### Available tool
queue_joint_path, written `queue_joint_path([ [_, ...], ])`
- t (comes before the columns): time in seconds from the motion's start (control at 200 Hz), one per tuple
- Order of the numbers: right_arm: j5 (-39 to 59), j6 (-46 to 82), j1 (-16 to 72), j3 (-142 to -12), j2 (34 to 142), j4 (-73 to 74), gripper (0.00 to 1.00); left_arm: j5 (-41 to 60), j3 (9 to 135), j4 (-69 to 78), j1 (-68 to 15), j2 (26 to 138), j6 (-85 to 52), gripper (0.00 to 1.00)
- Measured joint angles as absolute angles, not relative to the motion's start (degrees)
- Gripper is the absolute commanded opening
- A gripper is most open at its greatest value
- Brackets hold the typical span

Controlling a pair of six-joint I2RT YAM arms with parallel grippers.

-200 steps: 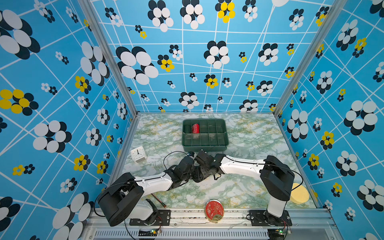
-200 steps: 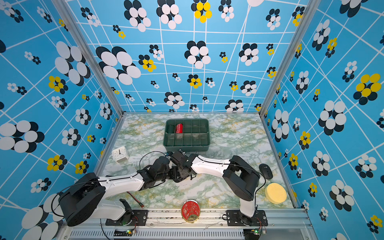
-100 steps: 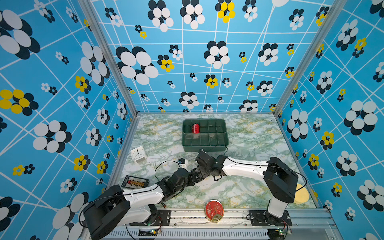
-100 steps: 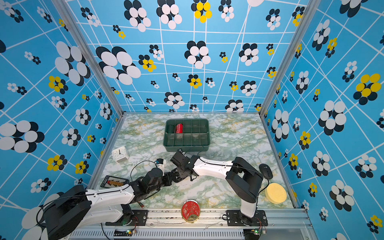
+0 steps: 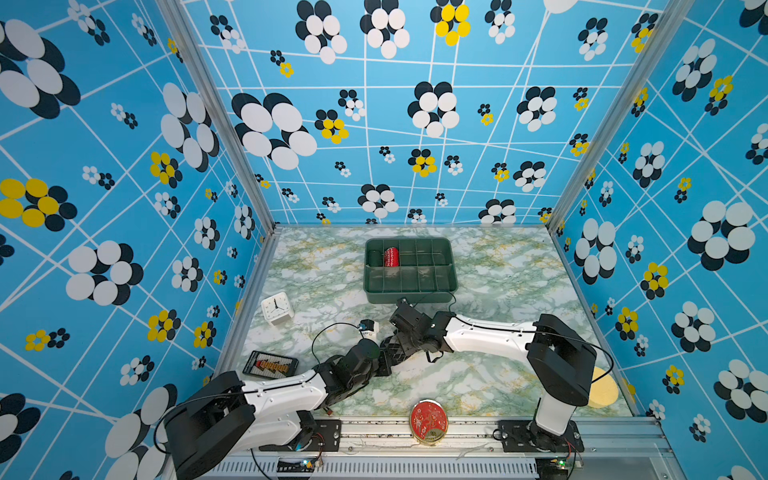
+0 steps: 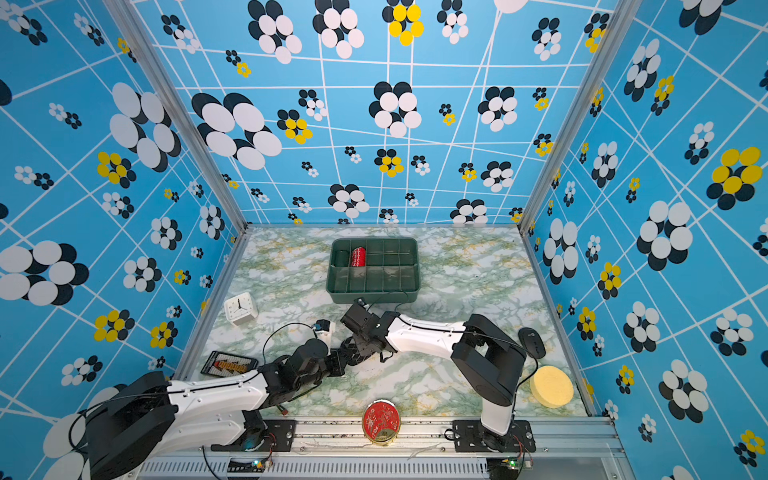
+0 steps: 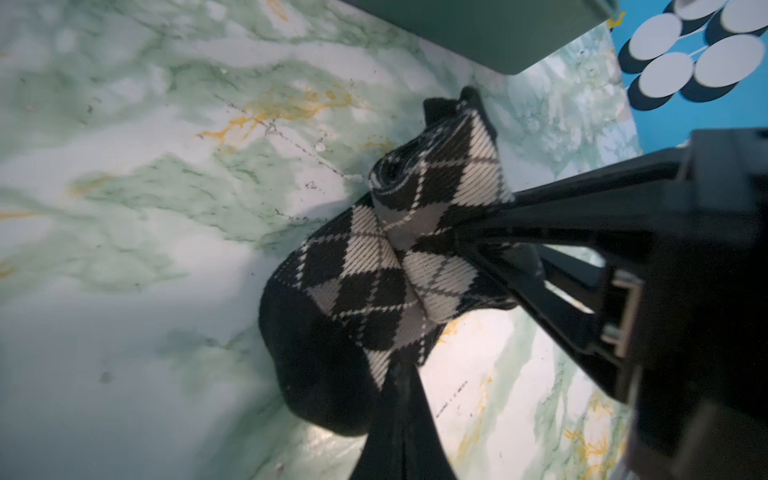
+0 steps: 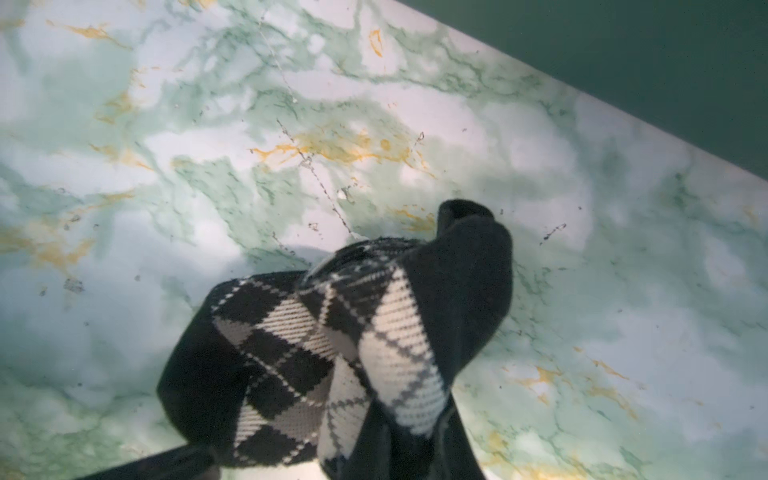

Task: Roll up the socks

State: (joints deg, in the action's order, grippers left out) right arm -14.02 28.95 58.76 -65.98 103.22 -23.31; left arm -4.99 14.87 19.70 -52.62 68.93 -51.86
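Subject: black fabric socks with grey-white argyle diamonds, part-rolled. They sit about mid-width on the green-veined marble-look tabletop, in its front half. That is just short of the dark green plastic compartment tray. Cannot tell whether the bundle rests on the surface or hangs just above it.

The roll's spiral end shows in the left wrist view, and a plain black end bulges beside it.

Right gripper: jaws clamped across the rolled part, fabric bulging between them. Likely this stops the roll unwinding.

Left gripper: jaws pinched tight on fabric by the black end. Probably this holds tension for the next wrap.
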Motion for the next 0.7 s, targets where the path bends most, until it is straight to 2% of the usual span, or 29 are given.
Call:
queue_joint_path([
  [0.345, -12.99, 29.15, 58.74, -65.17, 102.17, -22.90, 0.08, -6.07, 23.35, 17.54, -53.19, 81.82, -48.36, 0.00],
  [0.535, -12.38, 28.86, 57.67, -63.94, 100.84, -22.96, 0.06, -8.86, 25.41, 12.93, -53.43, 81.97, -46.50, 0.00],
  [0.7, -7.64, 28.56, 54.61, -60.84, 97.80, -22.04, 0.05, -9.69, 25.19, 12.16, -52.62, 81.56, -46.15, 0.00],
])
